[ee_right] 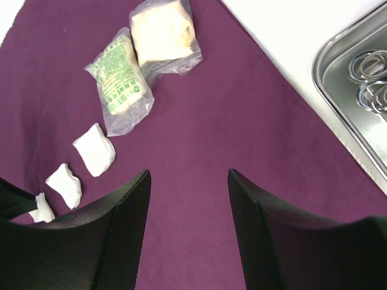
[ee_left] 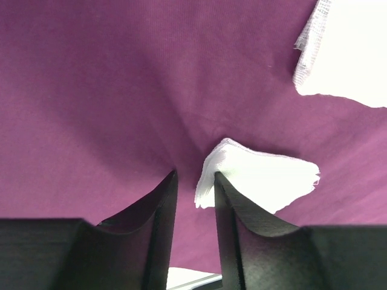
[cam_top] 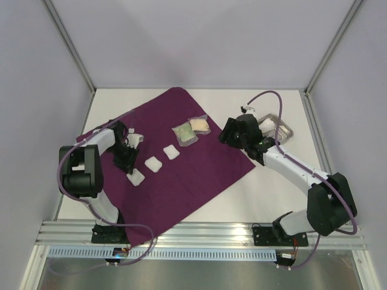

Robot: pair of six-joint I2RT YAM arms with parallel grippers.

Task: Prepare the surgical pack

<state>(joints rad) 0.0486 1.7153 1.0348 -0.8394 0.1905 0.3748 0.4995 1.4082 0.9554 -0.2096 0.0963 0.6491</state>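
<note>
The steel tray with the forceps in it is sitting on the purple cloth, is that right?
Not quite. The steel tray does hold the forceps, but it sits on the white table beside the purple cloth, not on it. The right wrist view shows this.

White table at the centre of things. Pale grey back wall rises behind it, a slim metal post at its back-left corner, another back-right, a ribbed aluminium rail along its near edge.
</note>
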